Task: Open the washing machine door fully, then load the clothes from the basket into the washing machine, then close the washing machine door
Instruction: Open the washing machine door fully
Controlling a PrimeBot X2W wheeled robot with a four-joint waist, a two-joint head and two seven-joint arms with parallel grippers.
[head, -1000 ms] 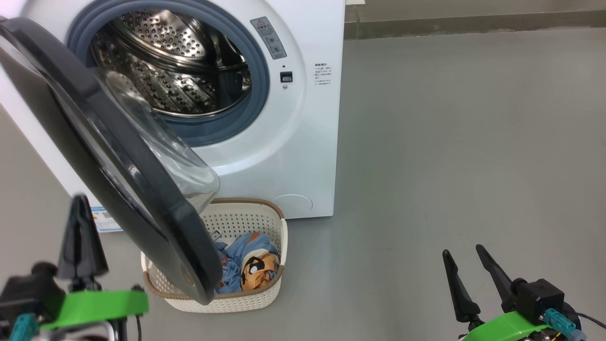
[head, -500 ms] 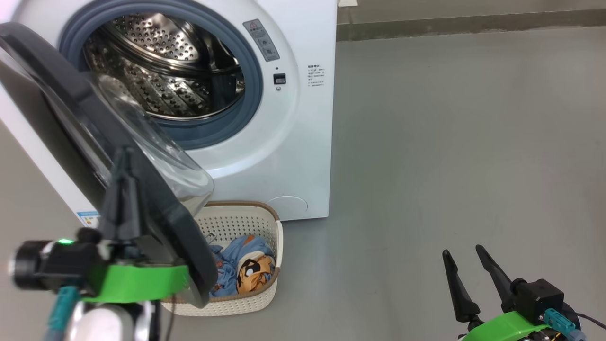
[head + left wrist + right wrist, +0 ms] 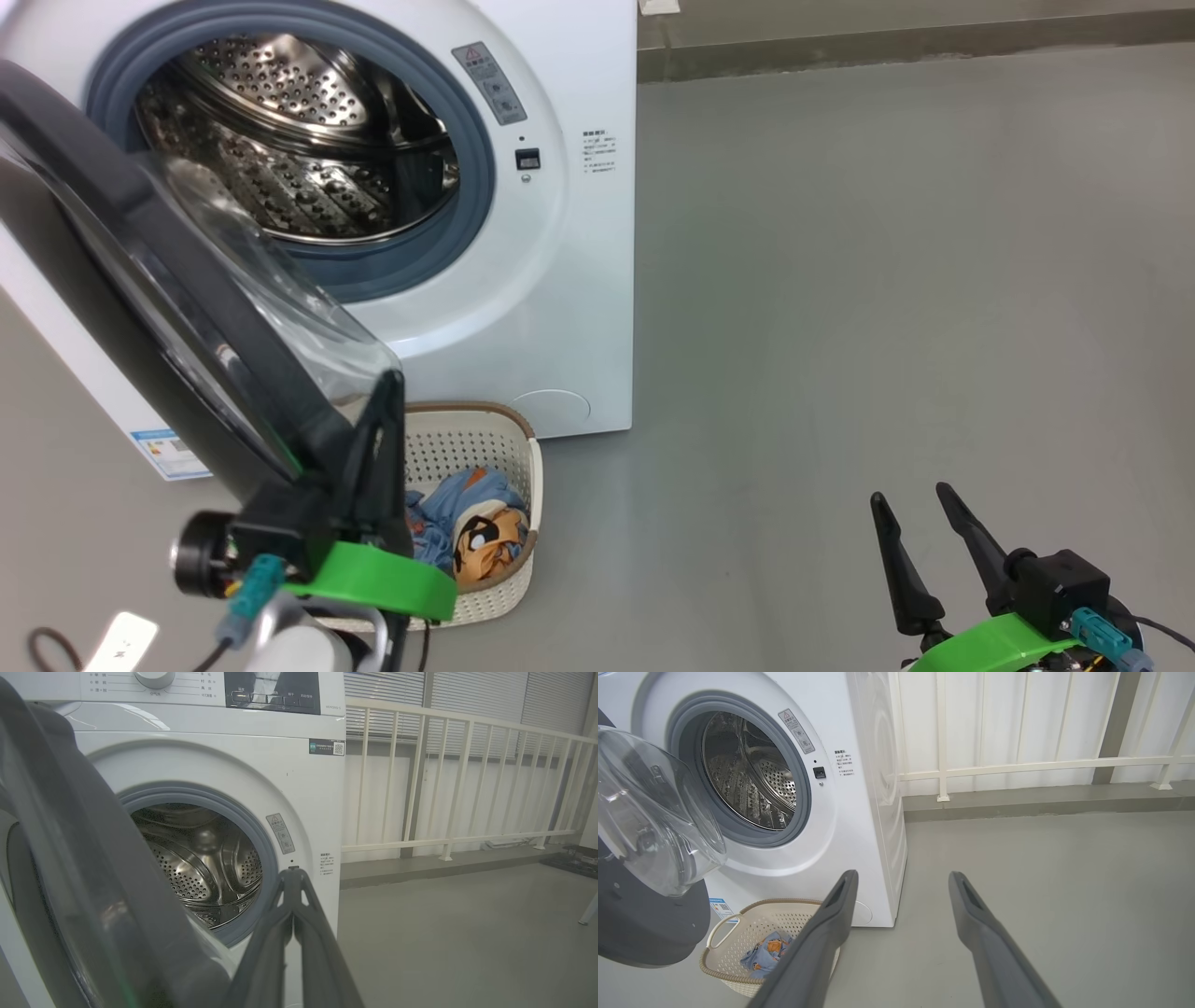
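The white washing machine [image 3: 560, 280] stands at the upper left, its steel drum [image 3: 280, 159] in plain sight. Its door [image 3: 140, 243] hangs partly open, black rim and glass bowl [image 3: 280, 299] swung toward me. My left gripper [image 3: 392, 378] is shut with nothing in it, its tip beside the door's lower edge; I cannot tell whether they touch. The left wrist view has its joined fingertips [image 3: 293, 873] in front of the machine, door [image 3: 70, 858] close on the left. The basket [image 3: 467, 448] sits below the door, holding blue and orange clothes [image 3: 481, 527]. My right gripper [image 3: 910, 495] stands open at the lower right.
Bare grey floor [image 3: 887, 280] stretches to the right of the machine. A low kerb [image 3: 1041, 798] and white railing [image 3: 1017, 765] run along the back wall. A blue label [image 3: 154, 448] is on the machine's front. A dark cable [image 3: 47, 644] lies at the lower left.
My left arm has swung right, from outside the door to its lower edge above the basket. The camera has turned, shifting the scene left. The right gripper has not moved.
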